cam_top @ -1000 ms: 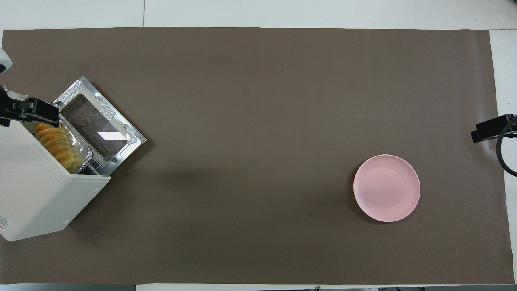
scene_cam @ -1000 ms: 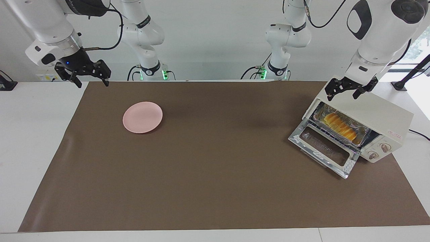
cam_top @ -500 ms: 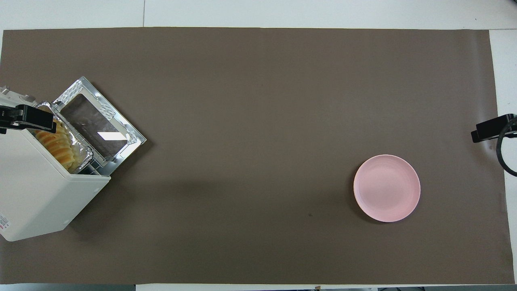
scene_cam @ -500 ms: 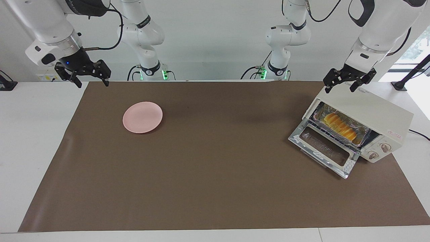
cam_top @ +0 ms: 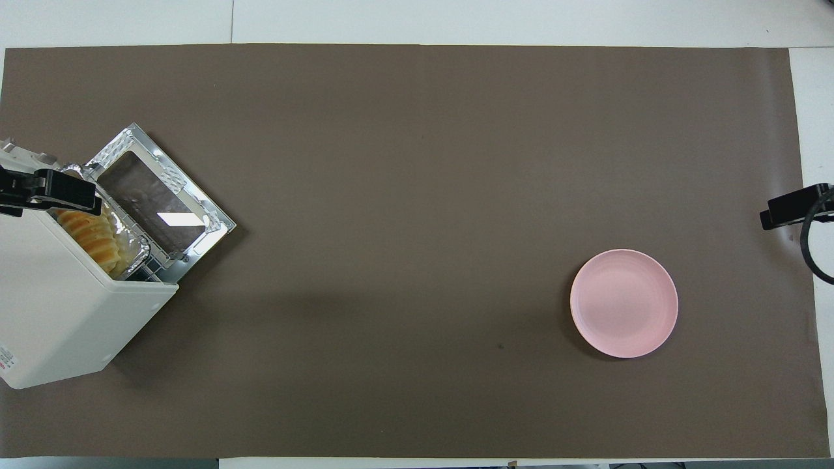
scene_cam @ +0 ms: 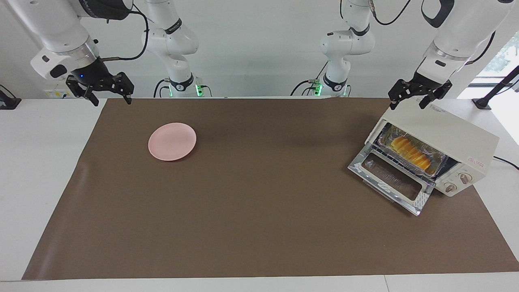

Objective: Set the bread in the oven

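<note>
We found the bread [scene_cam: 411, 152] lying in a foil tray [scene_cam: 440, 160] on the rack inside the oven [scene_cam: 450, 136], whose glass door [scene_cam: 391, 180] hung down open. The loaf's long axis ran along the oven's mouth, one end toward the knobs [scene_cam: 458, 182] and the other toward the corner nearest the robots; the oven itself sat askew at the left arm's end of the table, its mouth turned toward the table's middle.

The left gripper [scene_cam: 406, 100] hung in the air over the oven's top corner nearest the robots, so the bread lay below it and toward the knob end. Its fingers stood spread apart and held nothing. Against the picture a second earlier, we saw that this gripper had risen and drawn back from over the oven's mouth toward that corner; the bread and tray had not shifted.

The right gripper [scene_cam: 110, 99] waited well apart, over the right arm's end of the table, near a pink plate [scene_cam: 172, 141], spread open and empty too.
</note>
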{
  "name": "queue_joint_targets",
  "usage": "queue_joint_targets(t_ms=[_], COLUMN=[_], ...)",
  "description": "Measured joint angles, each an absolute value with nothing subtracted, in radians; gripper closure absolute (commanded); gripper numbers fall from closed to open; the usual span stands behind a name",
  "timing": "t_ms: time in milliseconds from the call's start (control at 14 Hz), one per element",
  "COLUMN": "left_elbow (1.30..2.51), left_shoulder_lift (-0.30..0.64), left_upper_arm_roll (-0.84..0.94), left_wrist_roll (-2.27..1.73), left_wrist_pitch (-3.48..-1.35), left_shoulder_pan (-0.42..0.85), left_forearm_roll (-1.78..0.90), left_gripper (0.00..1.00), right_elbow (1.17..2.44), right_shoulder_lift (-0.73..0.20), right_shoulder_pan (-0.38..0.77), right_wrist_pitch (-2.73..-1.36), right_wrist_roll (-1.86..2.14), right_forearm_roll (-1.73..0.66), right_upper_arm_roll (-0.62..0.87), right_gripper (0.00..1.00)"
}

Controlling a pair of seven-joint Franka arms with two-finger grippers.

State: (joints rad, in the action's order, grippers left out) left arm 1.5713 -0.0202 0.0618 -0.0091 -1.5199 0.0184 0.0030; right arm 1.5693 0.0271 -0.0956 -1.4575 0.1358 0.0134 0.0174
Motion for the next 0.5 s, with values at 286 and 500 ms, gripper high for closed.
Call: queue_joint_targets(t_ms=[286,500], left_elbow=[1.578,1.575], left_shoulder_lift=[-0.018,-0.018], left_upper_arm_roll=[0.063,0.068], left_wrist_roll=[-0.009,-0.009], left_wrist_pitch=[-1.535,-1.535], left_shoulder_pan=[0.017,0.017], left_forearm_roll=[0.003,-0.001], left_gripper=[0.00,0.00], right_elbow=[1.569,1.569], right_shoulder_lift=[0.027,0.027], right_shoulder_pan=[-0.096,-0.096], right_wrist_pitch=[-1.458,-1.458], right_wrist_roll=[0.136,0.136], right_forearm_roll=[0.013,0.013], right_upper_arm_roll=[0.017,0.017], right_gripper=[0.00,0.00])
